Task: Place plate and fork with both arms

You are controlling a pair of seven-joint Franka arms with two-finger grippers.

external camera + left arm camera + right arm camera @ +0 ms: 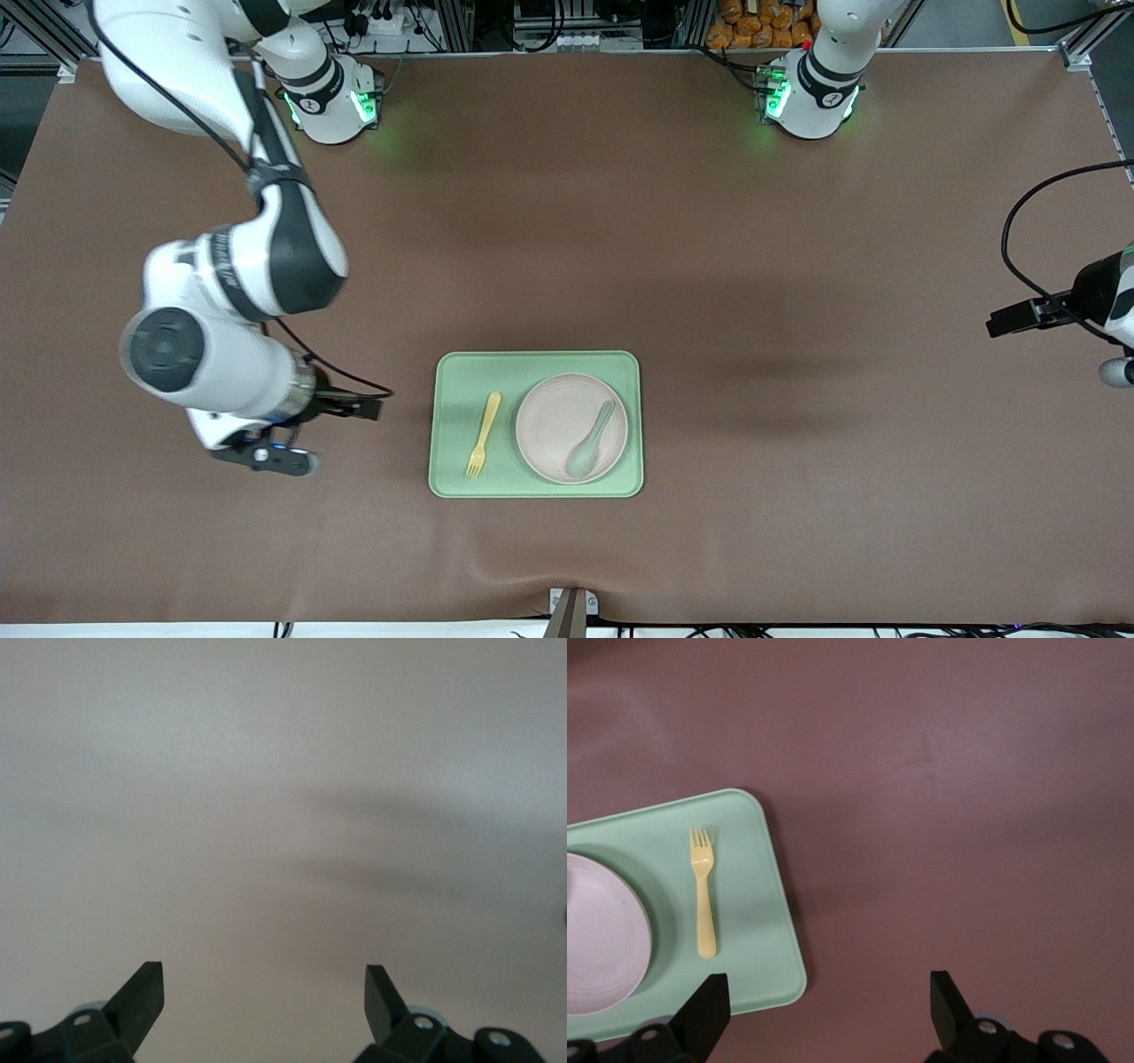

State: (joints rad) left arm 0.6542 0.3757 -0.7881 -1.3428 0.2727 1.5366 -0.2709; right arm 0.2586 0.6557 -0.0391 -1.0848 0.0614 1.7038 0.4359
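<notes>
So the tray (535, 424) sits on the table (567, 221), toward the front camera's edge. On it, the plate (556, 416) takes the left arm's end, the fork (483, 434) lies just beside it toward the right arm's end, not touching. A spoon (590, 439) rests in the plate.

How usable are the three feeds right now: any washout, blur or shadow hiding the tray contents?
Front view: even light, sharp; soft arm shadows on the table, none over the tray, fork or plate. Left wrist view: washed out and pale, only bare surface with blurred shadow streaks. Right wrist view: clear, natural colour, fork crisp; plate cut off by the frame edge.
</notes>
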